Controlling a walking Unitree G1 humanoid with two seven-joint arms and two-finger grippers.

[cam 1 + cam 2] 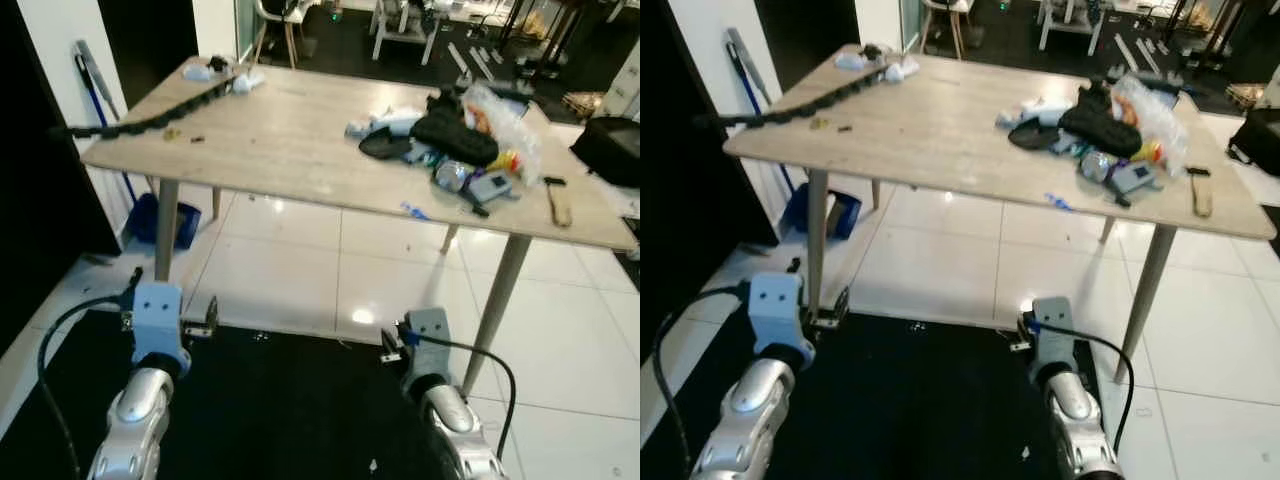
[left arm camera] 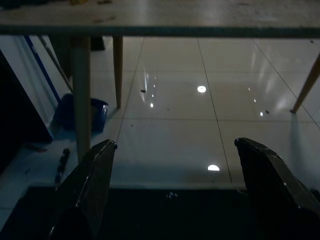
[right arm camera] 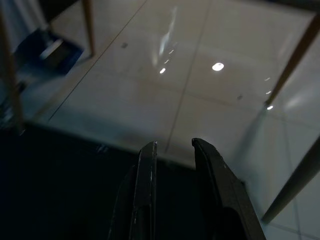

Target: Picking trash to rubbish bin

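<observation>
Pale wood table (image 1: 290, 140) w/ thin legs ahead; trash pile (image 1: 455, 140) (bags, wrappers) on its far right side. Left gripper (image 2: 172, 150) wide open, empty; right gripper (image 3: 172, 145) nearly closed, empty, both low over glossy tiles (image 1: 300, 270).

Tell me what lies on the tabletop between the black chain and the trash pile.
In the left eye view, two small scraps lie between the black chain and the trash pile, near the chain.
</observation>
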